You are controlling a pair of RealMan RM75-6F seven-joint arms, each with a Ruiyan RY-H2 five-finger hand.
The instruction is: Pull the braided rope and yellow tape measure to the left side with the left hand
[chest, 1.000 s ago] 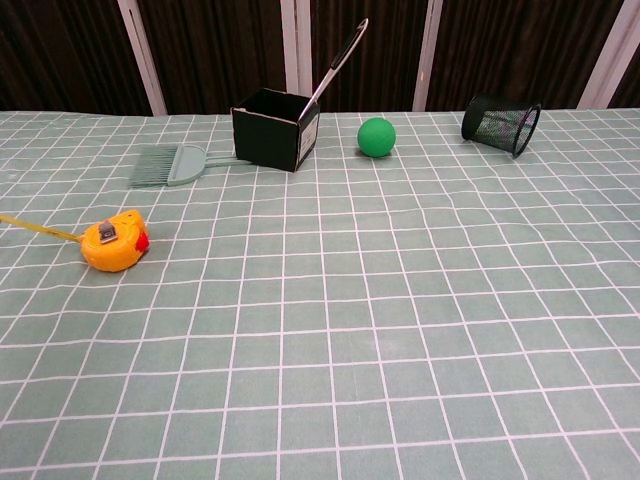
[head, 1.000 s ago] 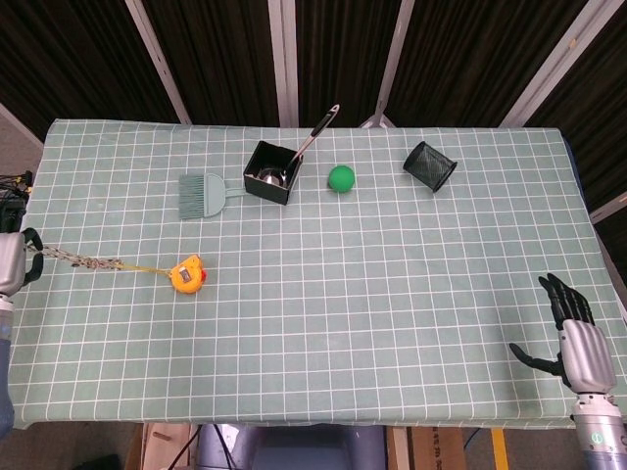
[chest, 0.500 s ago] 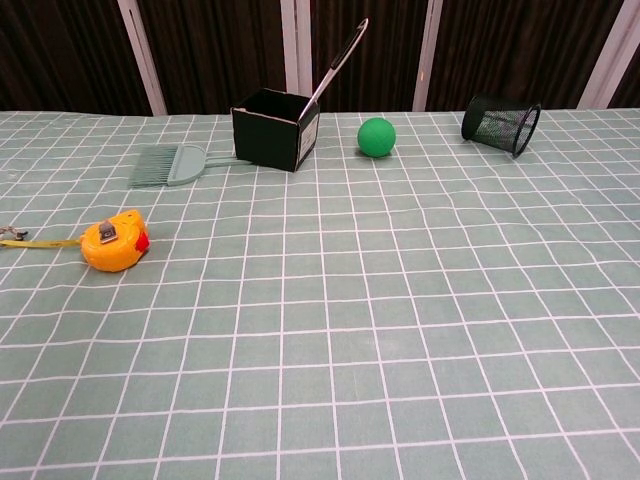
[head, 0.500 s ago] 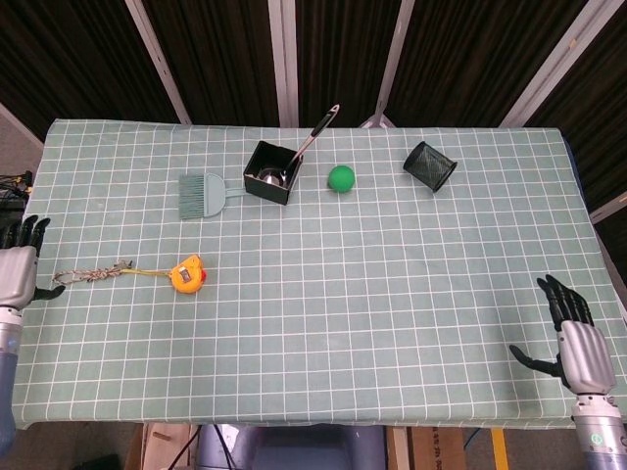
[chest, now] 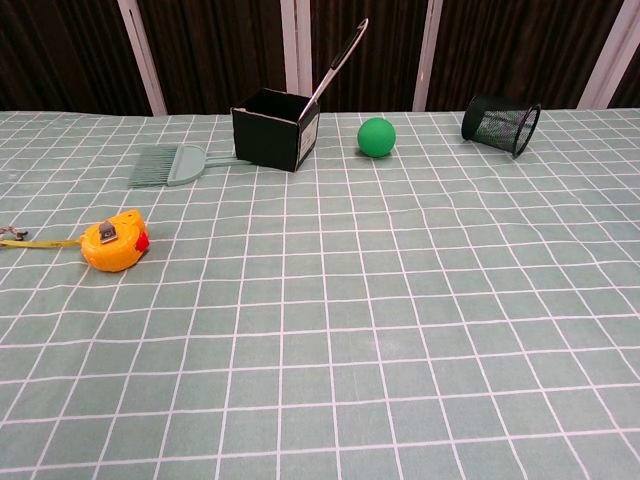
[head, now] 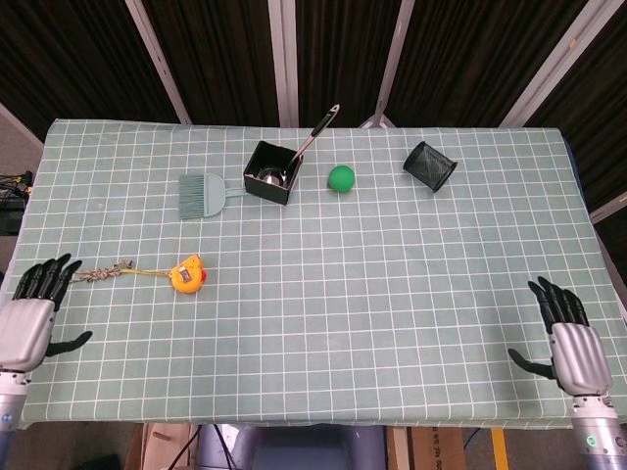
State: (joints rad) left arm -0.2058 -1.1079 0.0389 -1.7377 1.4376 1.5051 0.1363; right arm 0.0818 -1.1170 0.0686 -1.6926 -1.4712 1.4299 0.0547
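Since the earlier frame we find the left hand has let go of the rope and dropped back toward the near table edge, now at about 8 o'clock of the head view; its fingers are spread wide and it holds nothing. The braided rope lies slack on the checked tablecloth at about 9 o'clock, its far end just beside the left fingertips; we cannot tell whether they touch. A thin yellow strip runs from the rope to the yellow tape measure, which sits flat at the rope's 3 o'clock side, on the left part of the table. In the chest view the tape measure shows a red tab on its right face, and only the metal clip end of the rope enters at the left border. The right hand rests at about 4 o'clock near the table's right edge, fingers apart, empty. Along the 12 o'clock side we note a brush, a black box with a ladle leaning out of it, a green ball, and a tipped mesh cup.
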